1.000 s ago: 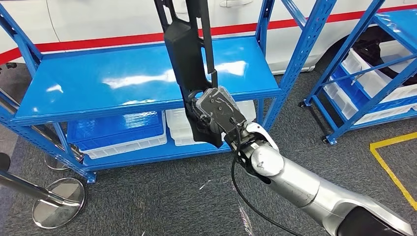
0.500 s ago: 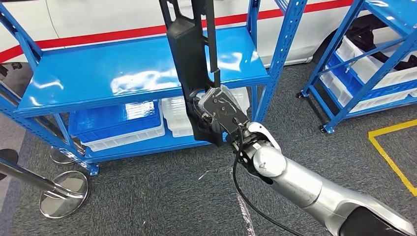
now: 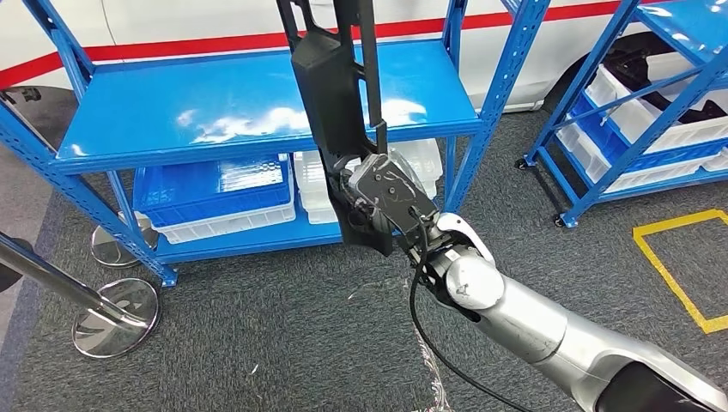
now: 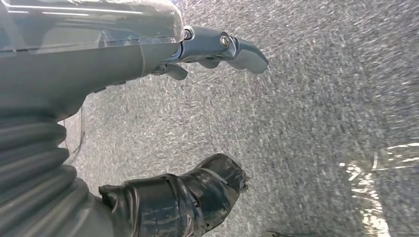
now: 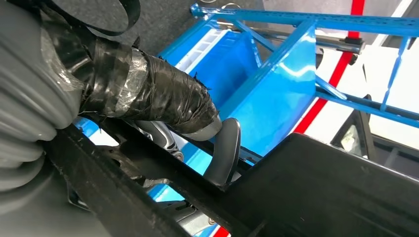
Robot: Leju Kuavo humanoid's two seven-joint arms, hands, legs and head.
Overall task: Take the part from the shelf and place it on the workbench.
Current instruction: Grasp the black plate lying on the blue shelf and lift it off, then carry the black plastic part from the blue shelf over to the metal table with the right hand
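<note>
The right robot hand [image 3: 382, 202] sits in the centre of the head view and grips the long black plastic part [image 3: 330, 103] near its lower end. The part stands nearly upright above the hand, reaching the top edge of the frame, in front of the blue metal shelf [image 3: 215, 116]. The left robot hand [image 4: 197, 118] hangs over grey carpet [image 4: 321, 98], fingers apart, holding nothing.
</note>
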